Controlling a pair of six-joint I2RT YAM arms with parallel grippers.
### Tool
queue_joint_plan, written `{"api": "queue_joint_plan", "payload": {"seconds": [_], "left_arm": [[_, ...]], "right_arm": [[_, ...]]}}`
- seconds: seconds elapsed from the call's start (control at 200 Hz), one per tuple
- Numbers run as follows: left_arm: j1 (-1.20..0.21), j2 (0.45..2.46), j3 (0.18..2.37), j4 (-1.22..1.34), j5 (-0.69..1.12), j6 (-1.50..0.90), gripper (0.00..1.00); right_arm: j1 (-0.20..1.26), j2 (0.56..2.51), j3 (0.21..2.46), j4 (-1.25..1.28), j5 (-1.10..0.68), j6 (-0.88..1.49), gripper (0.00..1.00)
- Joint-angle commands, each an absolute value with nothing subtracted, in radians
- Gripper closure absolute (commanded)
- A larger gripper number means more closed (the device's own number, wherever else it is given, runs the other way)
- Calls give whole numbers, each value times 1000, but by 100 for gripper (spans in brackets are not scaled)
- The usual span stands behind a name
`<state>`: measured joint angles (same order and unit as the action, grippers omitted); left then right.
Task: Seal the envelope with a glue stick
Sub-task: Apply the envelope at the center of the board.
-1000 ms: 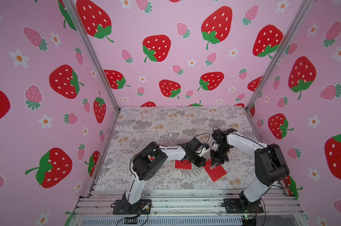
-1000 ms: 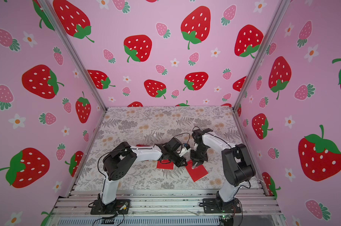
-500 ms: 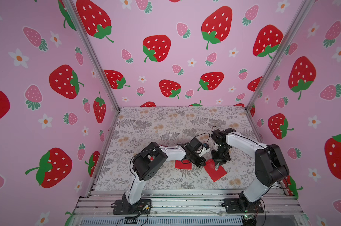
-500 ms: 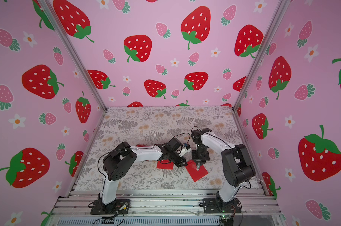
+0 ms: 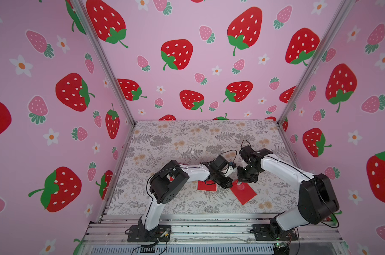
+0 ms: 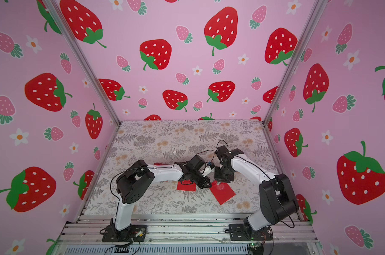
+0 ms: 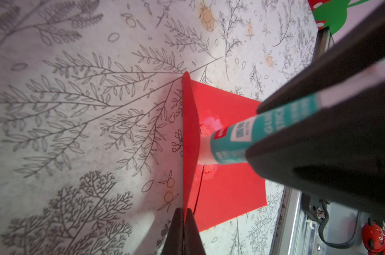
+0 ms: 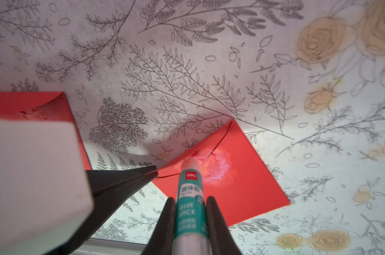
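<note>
Right wrist view: right gripper (image 8: pixel 191 199) is clamped on the slim white, teal-labelled glue stick (image 8: pixel 189 183), tip set by a whitish glue smear (image 8: pixel 215 167) on the red paper envelope (image 8: pixel 242 187), w/ its raised flap (image 7: pixel 188 132) pinched btwn the closed left gripper (image 8: pixel 155 173).

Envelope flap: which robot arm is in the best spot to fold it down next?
Probably the left: the left gripper pinches the raised flap of the envelope, while the right gripper is busy holding the glue stick.
</note>
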<state>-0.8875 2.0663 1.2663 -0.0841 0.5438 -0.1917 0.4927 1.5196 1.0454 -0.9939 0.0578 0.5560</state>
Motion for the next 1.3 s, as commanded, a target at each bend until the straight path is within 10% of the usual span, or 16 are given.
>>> {"api": "queue_joint_plan", "payload": {"seconds": [0.0,0.58,0.91,1.296], "left_arm": [[-884,2077,1266,-81,572,-201,100],[-880,2082,1270,-85,575,-203,100],[-879,2080,1269,-83,576,-202,100],[-879,2078,1267,-84,574,-204,100]], "right_arm": [[517,1506,1023,-1010,154,587,100],[558,1488,962,-902,-105,587,100],[558,1503,968,-1059,303,636,100],[567,1467,927,-864,-126,578,100]]}}
